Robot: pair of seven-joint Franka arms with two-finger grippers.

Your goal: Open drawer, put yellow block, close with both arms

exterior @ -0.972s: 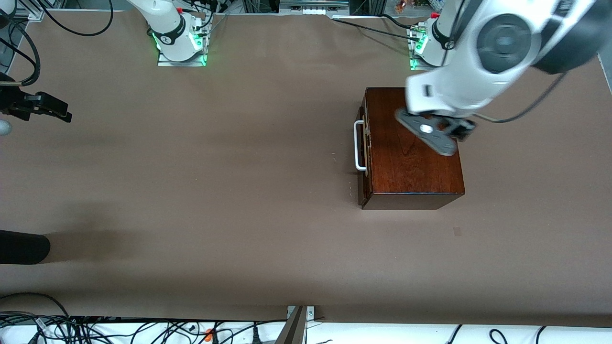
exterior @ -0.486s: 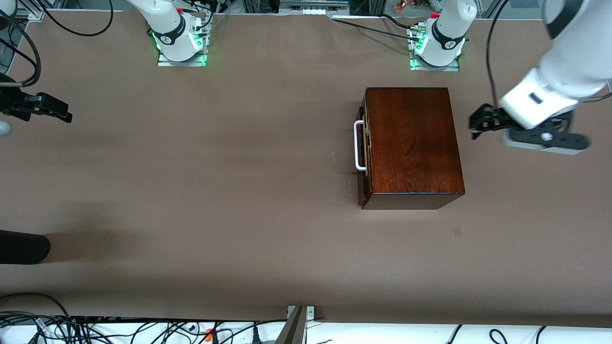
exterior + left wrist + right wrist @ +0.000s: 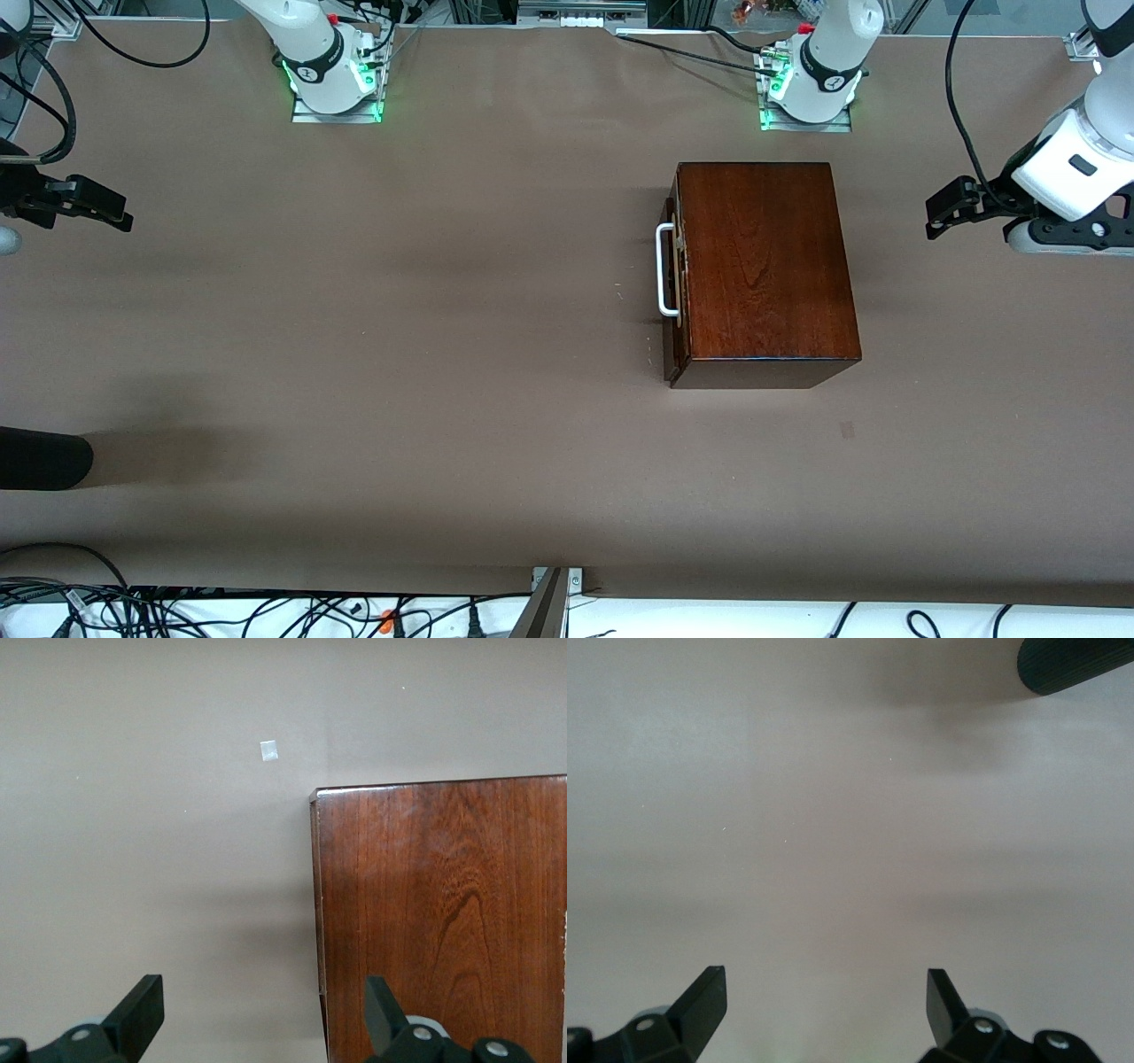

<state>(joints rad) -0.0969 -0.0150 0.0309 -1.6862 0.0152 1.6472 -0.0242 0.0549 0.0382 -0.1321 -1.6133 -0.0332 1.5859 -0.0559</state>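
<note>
**Both grippers stood open and empty; drawer shut, block unseen**

The left gripper hung above bare table at the left arm's end, well apart from the box and holding nothing. Its wrist view showed the fingers spread wide, with the box's top corner under one of them and a small pale patch on the table ahead of them.

The right gripper hung above the table's edge at the right arm's end, much farther from the box than the left one. Its fingers were also spread wide with nothing between them, only bare table beneath. A dark rounded object lay ahead of that gripper.

The drawer sat pushed into the box, its white handle facing the right gripper. The yellow block did not show in any view.
</note>
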